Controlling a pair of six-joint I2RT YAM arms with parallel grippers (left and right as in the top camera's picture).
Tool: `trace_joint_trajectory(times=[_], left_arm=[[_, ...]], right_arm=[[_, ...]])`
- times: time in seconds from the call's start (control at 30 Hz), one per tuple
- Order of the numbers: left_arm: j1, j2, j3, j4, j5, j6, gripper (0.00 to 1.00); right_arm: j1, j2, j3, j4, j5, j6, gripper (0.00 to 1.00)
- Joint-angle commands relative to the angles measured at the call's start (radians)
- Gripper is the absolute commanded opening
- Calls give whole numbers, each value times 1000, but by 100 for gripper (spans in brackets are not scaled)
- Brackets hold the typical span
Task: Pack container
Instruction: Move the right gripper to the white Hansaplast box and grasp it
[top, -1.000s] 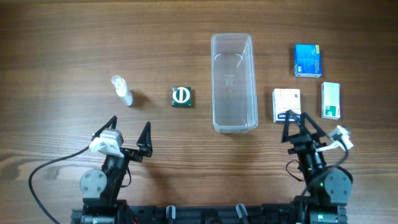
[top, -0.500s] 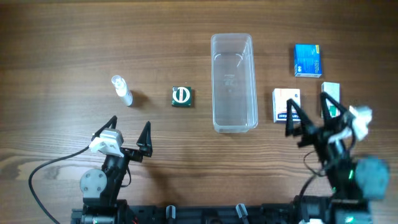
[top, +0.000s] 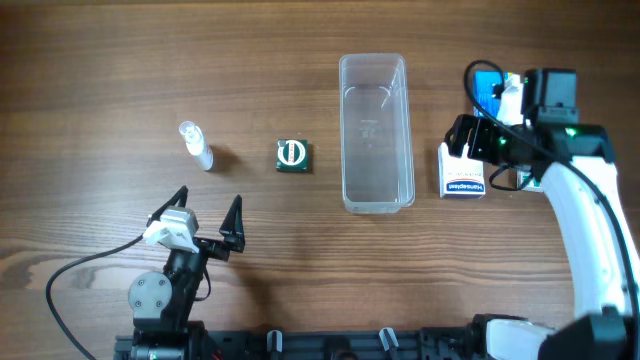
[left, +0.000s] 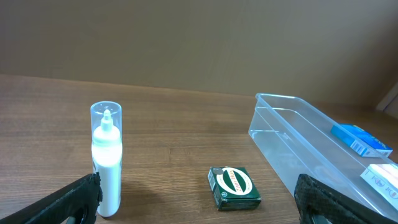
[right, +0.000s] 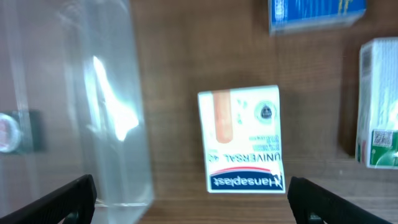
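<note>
Clear plastic container (top: 376, 135): long, narrow tub with rounded corners, open top up, wood grain showing through its floor. It stands on the worktop (top: 90, 80), upper centre of the overhead view, long side running top to bottom. Right gripper (right: 189, 200) spread wide above a white box (top: 462, 172) just right of the tub. Left gripper (top: 210, 195), lower left, also spread wide, holding nothing.

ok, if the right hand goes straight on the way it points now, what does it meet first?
Most likely the white Hansaplast box: the wrist view shows it nearly centred between the fingers of the open right hand, lying flat beside the container. How high the hand stands above it is unclear.
</note>
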Motion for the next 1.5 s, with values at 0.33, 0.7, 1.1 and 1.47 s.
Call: trace_joint_trajectory(times=[0.33,0.7,1.1,1.47], left_arm=[[10,-9,-5,-4,-5,-10,100],[10,-9,-5,-4,-5,-10,100],[10,-9,-5,-4,-5,-10,100],[10,-9,-5,-4,-5,-10,100]], right_arm=[[-4,231,-6,19,146,-55,100],[-4,369,-6,76,143,-92,100],[8,420,-6,77,172,-76,100],[26,437,-10,85,174,-76,100]])
